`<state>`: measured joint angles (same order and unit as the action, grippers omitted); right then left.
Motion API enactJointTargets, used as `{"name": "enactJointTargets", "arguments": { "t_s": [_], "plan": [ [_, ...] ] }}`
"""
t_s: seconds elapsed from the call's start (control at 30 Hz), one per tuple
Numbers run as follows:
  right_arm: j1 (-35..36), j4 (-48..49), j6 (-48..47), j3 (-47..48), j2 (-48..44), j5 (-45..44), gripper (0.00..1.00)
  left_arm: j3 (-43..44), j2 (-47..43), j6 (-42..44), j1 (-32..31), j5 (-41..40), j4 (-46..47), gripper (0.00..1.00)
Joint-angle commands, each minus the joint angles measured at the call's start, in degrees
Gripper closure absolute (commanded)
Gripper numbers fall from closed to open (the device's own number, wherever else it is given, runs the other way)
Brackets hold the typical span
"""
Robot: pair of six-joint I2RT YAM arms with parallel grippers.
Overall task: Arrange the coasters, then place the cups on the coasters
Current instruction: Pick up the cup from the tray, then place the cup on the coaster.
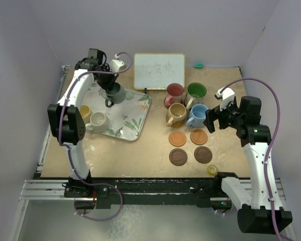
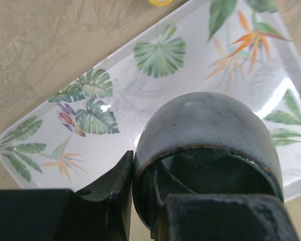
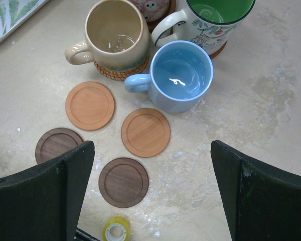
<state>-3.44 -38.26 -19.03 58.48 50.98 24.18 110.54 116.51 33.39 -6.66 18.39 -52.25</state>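
Nearest us on the surface (image 1: 115,158) lies a tape roll (image 1: 211,170). Just beyond it we see two dark coasters (image 1: 178,156) side by side, then two orange coasters (image 1: 177,138), all four bare. Behind these stand the tan mug (image 1: 177,113), on a woven coaster (image 3: 121,74), and the blue mug (image 1: 197,115) beside it. Farther back are the red mug (image 1: 174,93) and green mug (image 1: 196,92). The right tool (image 3: 151,145) hangs right of the blue mug, jaws wide, holding nothing. To the left, a leaf-printed tray (image 1: 135,125) carries a white mug (image 1: 98,119) and a yellow mug (image 1: 84,111), the latter partly hidden by the left arm (image 1: 70,118). Over the tray's far end the left tool (image 2: 145,201) clamps the rim of the grey mug (image 1: 116,93), one finger inside, one outside; we cannot tell whether this mug touches the tray. A whiteboard (image 1: 159,71) is farthest.
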Motion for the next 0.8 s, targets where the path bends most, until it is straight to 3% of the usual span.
{"name": "enactJointTargets", "arguments": {
  "t_s": [0.0, 0.37, 0.77],
  "plan": [
    [-0.2, 0.3, 1.2, 0.7, -0.4, 1.3, 0.00, -3.3, -11.9, -4.9, -4.0, 0.8, 3.7, 0.97],
    [-0.3, 3.8, 4.2, 0.1, 0.0, -7.6, 0.00, -9.6, -22.0, -12.8, -19.6, -6.2, 7.8, 0.97],
    [-6.4, 7.8, 8.5, -0.7, 0.7, -19.5, 0.00, -6.1, -17.9, -19.6, -37.1, -15.0, 13.2, 0.97]
  ]
}}
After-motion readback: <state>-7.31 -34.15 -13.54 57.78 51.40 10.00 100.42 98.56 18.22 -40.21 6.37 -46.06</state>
